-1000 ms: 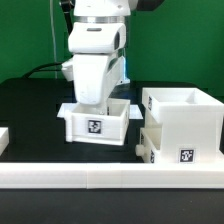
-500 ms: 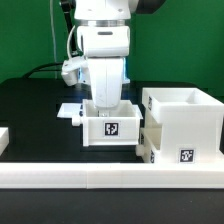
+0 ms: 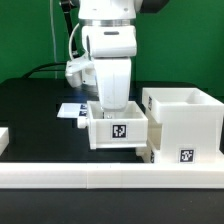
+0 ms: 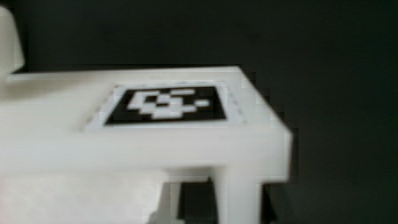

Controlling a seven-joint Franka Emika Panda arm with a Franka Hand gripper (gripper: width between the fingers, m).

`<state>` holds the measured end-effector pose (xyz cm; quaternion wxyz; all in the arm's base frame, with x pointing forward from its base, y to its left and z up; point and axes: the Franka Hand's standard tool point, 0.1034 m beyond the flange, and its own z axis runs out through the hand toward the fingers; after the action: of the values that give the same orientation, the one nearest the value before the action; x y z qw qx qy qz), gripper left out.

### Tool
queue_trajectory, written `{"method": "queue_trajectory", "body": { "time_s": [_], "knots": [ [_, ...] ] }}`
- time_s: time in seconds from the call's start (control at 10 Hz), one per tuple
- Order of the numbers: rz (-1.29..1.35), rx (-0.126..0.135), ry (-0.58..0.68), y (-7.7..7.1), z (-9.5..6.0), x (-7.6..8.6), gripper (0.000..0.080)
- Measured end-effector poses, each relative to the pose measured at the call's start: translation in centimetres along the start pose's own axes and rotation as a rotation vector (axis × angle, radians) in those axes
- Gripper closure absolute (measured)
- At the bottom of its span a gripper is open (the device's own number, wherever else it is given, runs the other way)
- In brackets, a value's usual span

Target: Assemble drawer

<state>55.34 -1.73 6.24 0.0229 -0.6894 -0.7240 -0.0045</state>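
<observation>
One tray (image 3: pixel 118 130): we see it touching the housing box (image 3: pixel 183 122), beside its open side.
Gripper (image 3: pixel 113 106): we cannot tell its finger spread.

The exterior view looks level and close across the counter (image 3: pixel 30 110) at the arm's front. The wrist view sits very near the tray (image 3: pixel 118 131) (image 4: pixel 160 130), which both views share.

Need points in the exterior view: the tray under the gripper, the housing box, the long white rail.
tray (image 3: pixel 120 131), exterior view, front wall at its tag.
housing box (image 3: pixel 188 128), exterior view, upper front wall.
long white rail (image 3: pixel 70 177), exterior view, top face, toward the view's left.
</observation>
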Motion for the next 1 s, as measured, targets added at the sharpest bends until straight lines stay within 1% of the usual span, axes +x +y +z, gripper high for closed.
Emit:
{"method": "queue_trajectory", "body": {
  "time_s": [0.3,0.6,1.0],
  "knots": [
    [0.002,0.001,0.000,0.0,0.0,-0.1,0.0760],
    [-0.004,0.000,0.005,0.1,0.0,1.1,0.0760],
    [-0.006,0.008,0.009,-0.1,0.5,1.3,0.0760]
  ]
}}
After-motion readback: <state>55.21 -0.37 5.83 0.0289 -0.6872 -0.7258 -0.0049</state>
